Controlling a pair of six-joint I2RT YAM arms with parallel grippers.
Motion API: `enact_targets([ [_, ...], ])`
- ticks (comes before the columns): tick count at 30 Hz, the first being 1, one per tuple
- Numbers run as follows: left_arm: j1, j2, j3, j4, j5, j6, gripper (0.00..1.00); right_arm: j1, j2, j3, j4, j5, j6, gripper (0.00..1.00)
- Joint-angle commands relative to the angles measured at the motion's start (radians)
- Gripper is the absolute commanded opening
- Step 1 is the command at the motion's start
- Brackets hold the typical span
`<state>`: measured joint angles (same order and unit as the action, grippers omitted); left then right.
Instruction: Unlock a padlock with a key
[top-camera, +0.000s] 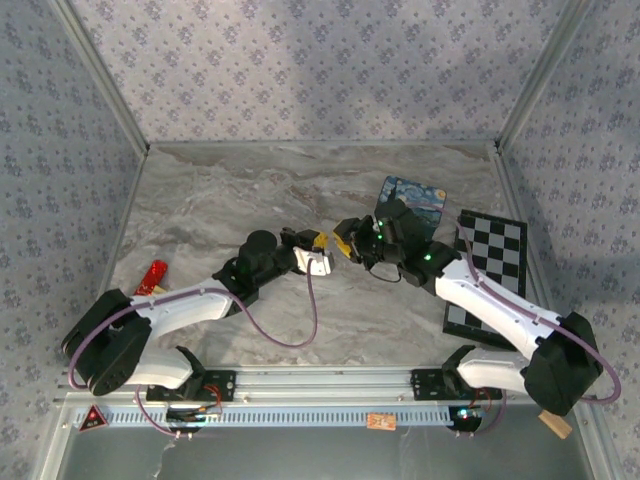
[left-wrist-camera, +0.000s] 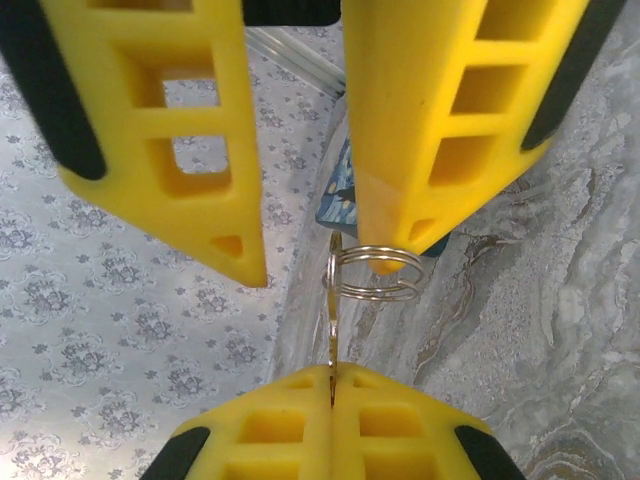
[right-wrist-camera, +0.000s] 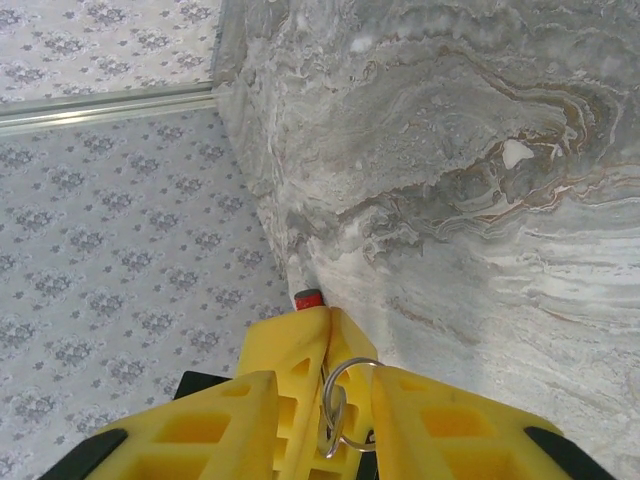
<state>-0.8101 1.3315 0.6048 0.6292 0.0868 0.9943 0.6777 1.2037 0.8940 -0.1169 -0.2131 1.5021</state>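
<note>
The left tool (left-wrist-camera: 332, 375) was shut tight on the thin key (left-wrist-camera: 332, 330); the key ring (left-wrist-camera: 375, 272) sat at the key's free end; the right tool (left-wrist-camera: 312, 270) stood part open around that ring; both tools met just left of the blue box (top-camera: 412, 200), over the worktop (top-camera: 220, 200).

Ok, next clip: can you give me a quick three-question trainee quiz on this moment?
1. True or false: the left gripper is shut on the key.
2. In the top view, what lies just right of the blue swirl-painted box? A) checkerboard mat B) bowl C) towel
3. What sits between the open fingers of the right gripper?
Key: 1 true; 2 A; 3 the key ring.
</note>
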Motion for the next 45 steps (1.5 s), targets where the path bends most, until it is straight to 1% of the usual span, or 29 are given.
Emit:
enact_targets([
  [1, -0.004, -0.033, -0.005, 0.02, 0.034, -0.008, 0.0, 0.006, 0.011, -0.004, 0.002, 0.023, 0.006, 0.28],
  [6, -0.006, -0.036, -0.005, 0.012, 0.037, -0.006, 0.0, 0.009, 0.014, -0.004, -0.002, 0.024, 0.002, 0.25],
  [18, -0.005, -0.025, -0.006, 0.004, 0.036, 0.004, 0.0, 0.04, 0.033, 0.03, -0.02, 0.027, -0.016, 0.23],
  [27, -0.005, -0.03, -0.013, -0.008, 0.042, 0.004, 0.0, 0.041, -0.01, 0.03, -0.067, 0.089, -0.044, 0.18],
  [32, -0.005, -0.025, -0.008, -0.012, 0.043, 0.0, 0.0, 0.042, -0.01, 0.03, -0.066, 0.083, -0.045, 0.16],
  [45, -0.005, -0.022, 0.0, -0.026, 0.044, -0.002, 0.0, 0.054, 0.007, 0.039, -0.045, 0.058, -0.05, 0.16],
])
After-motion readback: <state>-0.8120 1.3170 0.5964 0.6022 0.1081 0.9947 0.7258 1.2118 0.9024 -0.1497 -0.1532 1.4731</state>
